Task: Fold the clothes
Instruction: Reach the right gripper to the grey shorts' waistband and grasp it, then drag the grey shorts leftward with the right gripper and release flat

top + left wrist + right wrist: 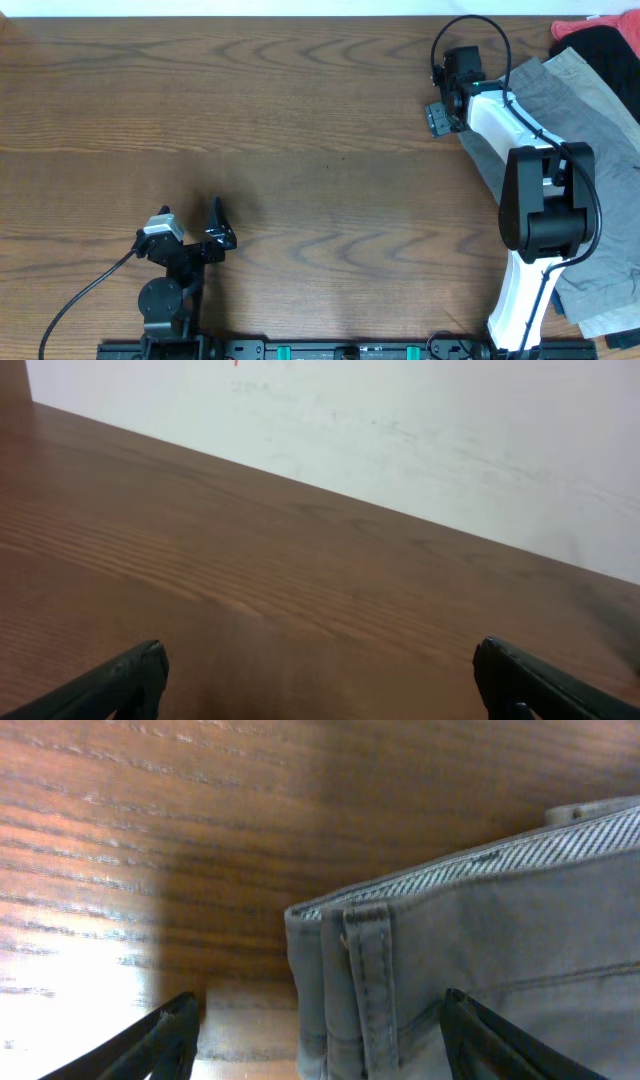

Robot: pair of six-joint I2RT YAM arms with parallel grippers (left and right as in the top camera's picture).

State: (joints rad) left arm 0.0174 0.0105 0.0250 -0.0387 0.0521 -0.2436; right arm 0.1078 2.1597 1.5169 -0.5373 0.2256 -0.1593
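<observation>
Waistband (470,868) of grey shorts (520,970) lies beneath the spread right gripper (318,1005)

Left gripper (320,685) jaws spread wide, black fingertips (135,678) low in both bottom corners. Brown wood-grain table (250,560) shows between them and runs back to a plain white wall (450,430).

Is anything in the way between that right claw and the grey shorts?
Nothing visible. The right gripper is open, and the shorts' waistband corner shows directly between its fingers, with only bare table beside it.
</observation>
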